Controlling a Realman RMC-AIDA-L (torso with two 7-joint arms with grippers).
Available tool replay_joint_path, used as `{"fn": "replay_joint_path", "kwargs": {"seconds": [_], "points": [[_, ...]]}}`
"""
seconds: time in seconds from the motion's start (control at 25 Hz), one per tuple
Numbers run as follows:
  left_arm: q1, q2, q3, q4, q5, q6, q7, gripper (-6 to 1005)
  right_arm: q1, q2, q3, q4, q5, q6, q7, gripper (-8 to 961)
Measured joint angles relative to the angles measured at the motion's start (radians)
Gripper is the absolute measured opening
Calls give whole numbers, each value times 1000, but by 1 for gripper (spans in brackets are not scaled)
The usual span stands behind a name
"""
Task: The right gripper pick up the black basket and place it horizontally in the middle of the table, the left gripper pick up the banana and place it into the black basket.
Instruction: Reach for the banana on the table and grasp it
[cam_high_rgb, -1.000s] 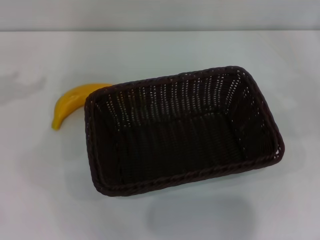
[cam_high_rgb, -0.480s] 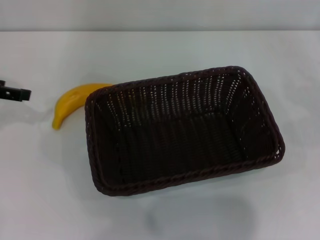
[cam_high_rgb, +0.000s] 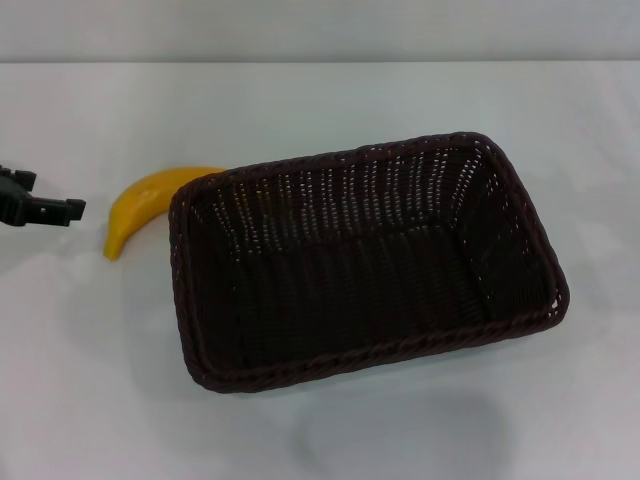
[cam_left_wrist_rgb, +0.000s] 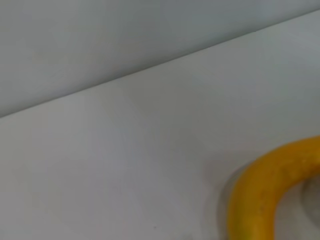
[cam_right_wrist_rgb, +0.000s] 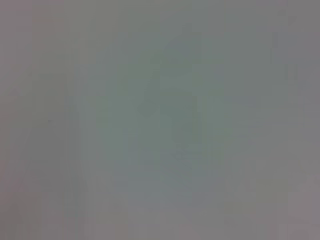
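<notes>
While I watch from the head camera, nearest me the black basket (cam_high_rgb: 365, 262) sits open side up in the middle of the table (cam_high_rgb: 320, 430), long side across. Behind its left corner lies the banana (cam_high_rgb: 140, 210), partly hidden by the rim, tip toward my left. Just beside it hangs the left gripper (cam_high_rgb: 45, 207); its fingers stand wide open. My left wrist camera shows the banana (cam_left_wrist_rgb: 265, 195) curving close. My right gripper is out of sight.
</notes>
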Motion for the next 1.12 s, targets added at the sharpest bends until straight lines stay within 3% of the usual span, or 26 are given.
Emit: {"fn": "replay_joint_path", "kwargs": {"seconds": [0.08,0.48,1.12], "points": [[1,-7,0,-27,-7,40,40,875,0,0,-1,7,0,3,0,590],[-7,-41,1,-107,-97,134,177,860,38,-1,1,57,-2,-46,-28,634],[-49,-60,1,-291,-176,273,338,836,72,-2,-3,68,-8,-123,-29,627]]}}
